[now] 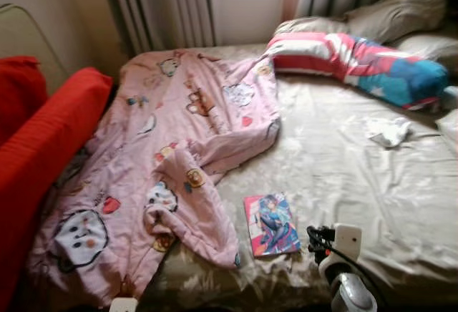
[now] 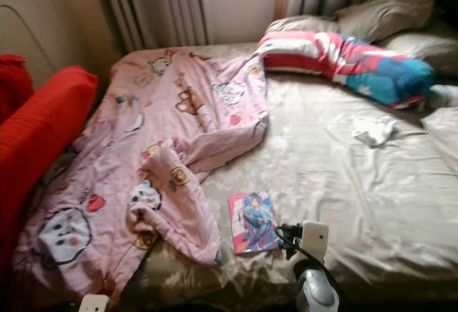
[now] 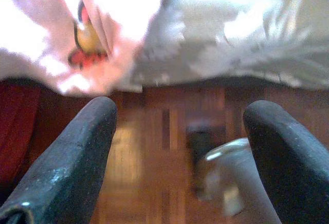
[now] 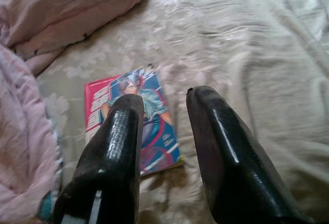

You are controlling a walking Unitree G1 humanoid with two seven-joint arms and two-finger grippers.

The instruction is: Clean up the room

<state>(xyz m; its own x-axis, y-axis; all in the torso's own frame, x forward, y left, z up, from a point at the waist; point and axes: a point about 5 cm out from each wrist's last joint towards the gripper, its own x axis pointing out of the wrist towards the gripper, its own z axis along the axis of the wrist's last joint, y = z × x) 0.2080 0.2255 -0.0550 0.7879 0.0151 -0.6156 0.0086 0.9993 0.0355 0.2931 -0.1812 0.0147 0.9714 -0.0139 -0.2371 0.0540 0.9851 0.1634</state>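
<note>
- One wide bed [image 1: 372, 205] with a beige sheet takes up the scene; a rumpled pink blanket [image 1: 179, 162] printed with cartoon animals sprawls over its left half, and its lower edge spills past the near edge of the mattress.
- Across the head of the bed lies a long striped bolster [image 1: 358, 58] in red, white and blue, with a crumpled white cloth [image 1: 388, 132] on the sheet just in front of it.
- Flat on the bare sheet near the bed's front edge rests a small comic book [image 1: 271, 224], just beside the blanket's folded corner, its long axis running away from the robot toward the pillows.
- Right gripper [image 4: 164, 131] hangs over the near end of the book, fingers apart and pointing along that long axis; the book lies ahead and slightly to its left.
- Left gripper [image 3: 180, 147] is low beneath the mattress edge over a wooden floor [image 3: 154, 131], fingers spread wide, holding nothing.
- My judgement: the right arm is far nearer, so picking up the book falls to it.
</note>
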